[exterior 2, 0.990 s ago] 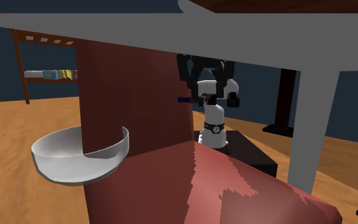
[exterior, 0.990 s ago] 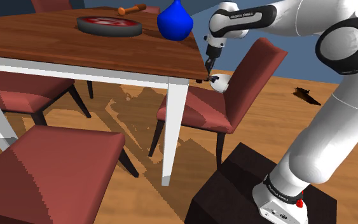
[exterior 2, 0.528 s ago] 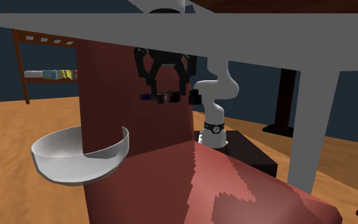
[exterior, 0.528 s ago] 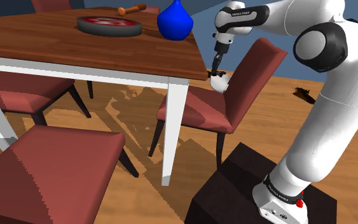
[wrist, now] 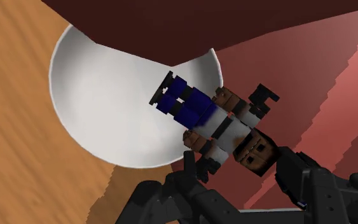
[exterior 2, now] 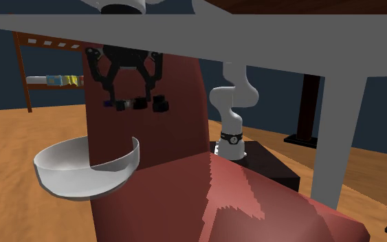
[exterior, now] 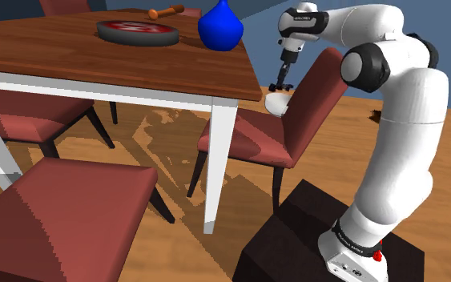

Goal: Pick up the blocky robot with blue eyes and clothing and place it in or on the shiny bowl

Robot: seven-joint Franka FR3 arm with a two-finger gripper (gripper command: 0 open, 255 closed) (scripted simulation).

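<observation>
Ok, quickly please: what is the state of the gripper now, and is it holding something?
Gripper: closed, holding the blocky robot between its fingers, over the edge of the white bowl.

We see a glossy white arm (exterior: 404, 152) built of rounded, tubular links, with dark grey joints (exterior: 367, 66) between them. A black band (exterior: 355, 239) with white lettering rings its base, beside a small red mark (exterior: 378, 256). The gripper (exterior: 282, 83) is all black and angular.

The blocky toy robot (wrist: 212, 118) was patched blue, white, brown and black; the shiny round bowl (wrist: 101, 108) was plain whitish grey; the padded chair (wrist: 323, 83) was two-toned red.
</observation>
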